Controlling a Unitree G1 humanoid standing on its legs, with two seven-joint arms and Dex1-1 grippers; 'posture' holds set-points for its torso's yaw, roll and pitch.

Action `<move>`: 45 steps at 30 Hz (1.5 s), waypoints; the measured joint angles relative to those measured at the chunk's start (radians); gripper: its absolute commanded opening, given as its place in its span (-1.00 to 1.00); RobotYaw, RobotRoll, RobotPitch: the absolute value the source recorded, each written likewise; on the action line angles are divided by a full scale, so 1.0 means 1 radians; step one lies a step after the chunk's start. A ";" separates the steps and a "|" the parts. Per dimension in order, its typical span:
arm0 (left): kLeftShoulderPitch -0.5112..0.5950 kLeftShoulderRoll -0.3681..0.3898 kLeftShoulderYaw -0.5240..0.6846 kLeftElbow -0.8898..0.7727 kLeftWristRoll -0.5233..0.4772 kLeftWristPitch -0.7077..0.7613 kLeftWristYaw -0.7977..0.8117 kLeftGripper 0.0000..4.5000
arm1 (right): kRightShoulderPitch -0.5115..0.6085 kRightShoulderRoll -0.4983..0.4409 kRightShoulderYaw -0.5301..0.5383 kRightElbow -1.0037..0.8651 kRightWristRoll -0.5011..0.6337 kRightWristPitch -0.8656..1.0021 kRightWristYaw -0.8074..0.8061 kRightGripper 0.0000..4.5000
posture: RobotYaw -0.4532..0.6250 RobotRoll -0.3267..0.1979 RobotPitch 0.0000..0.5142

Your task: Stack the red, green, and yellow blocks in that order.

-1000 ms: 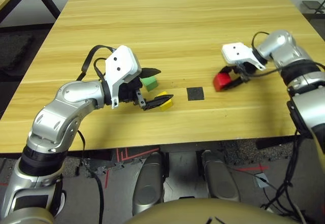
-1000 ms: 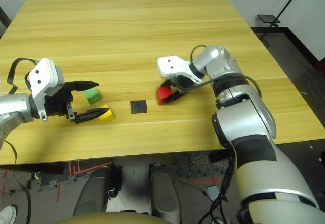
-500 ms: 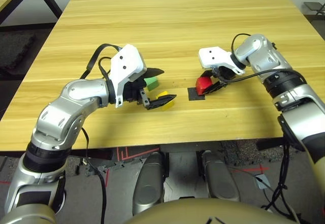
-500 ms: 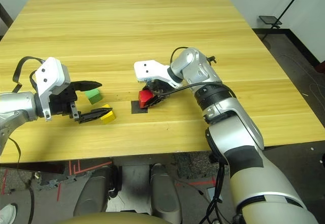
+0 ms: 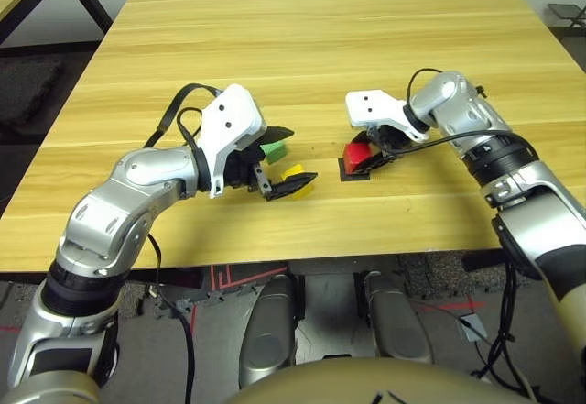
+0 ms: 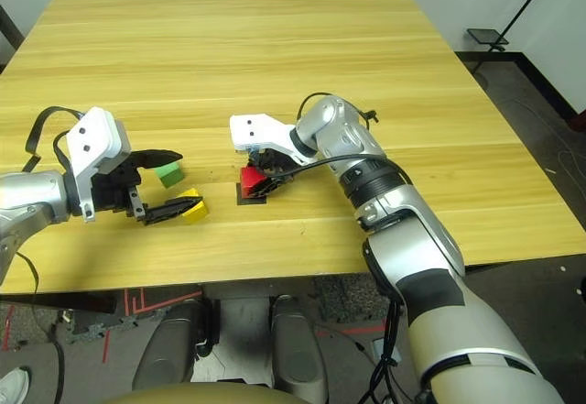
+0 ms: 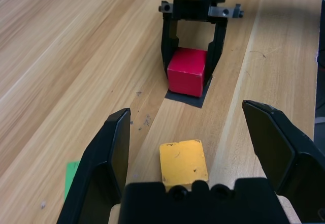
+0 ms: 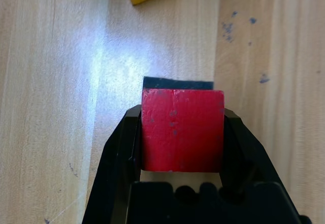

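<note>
Red block (image 8: 182, 130): a plain cube, squeezed tight in the right claw (image 5: 366, 154), over the flat black patch (image 7: 185, 98).
Left claw (image 7: 195, 150): spread wide above the yellow block (image 7: 183, 162).
Green block (image 5: 272, 151): just beyond.
Table (image 5: 311, 47): pale striped wood.

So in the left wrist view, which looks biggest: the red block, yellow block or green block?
1. Yellow block looks slightly bigger than the red, but it sits nearer the camera, so the true size is unsure.
2. Red block.
3. Green block: just a sliver shows behind a finger.

Red block (image 5: 355, 156) over patch; green (image 5: 273, 152), yellow (image 5: 294, 174) apart.
</note>
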 measured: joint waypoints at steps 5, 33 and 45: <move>0.000 0.000 0.002 -0.009 -0.002 0.011 0.007 1.00 | 0.001 0.000 0.006 0.000 -0.003 -0.011 -0.006 -0.08 | 0.82 -0.59 -0.43; -0.143 -0.032 -0.089 0.437 0.230 -0.137 0.021 1.00 | 0.018 -0.260 -0.323 -0.051 0.240 0.115 -0.002 0.98 | 0.37 -0.18 -0.66; -0.184 -0.093 -0.152 0.655 0.327 -0.254 -0.055 1.00 | 0.175 -0.286 -0.372 -0.330 0.383 0.266 -0.043 0.98 | 0.28 -0.09 -0.68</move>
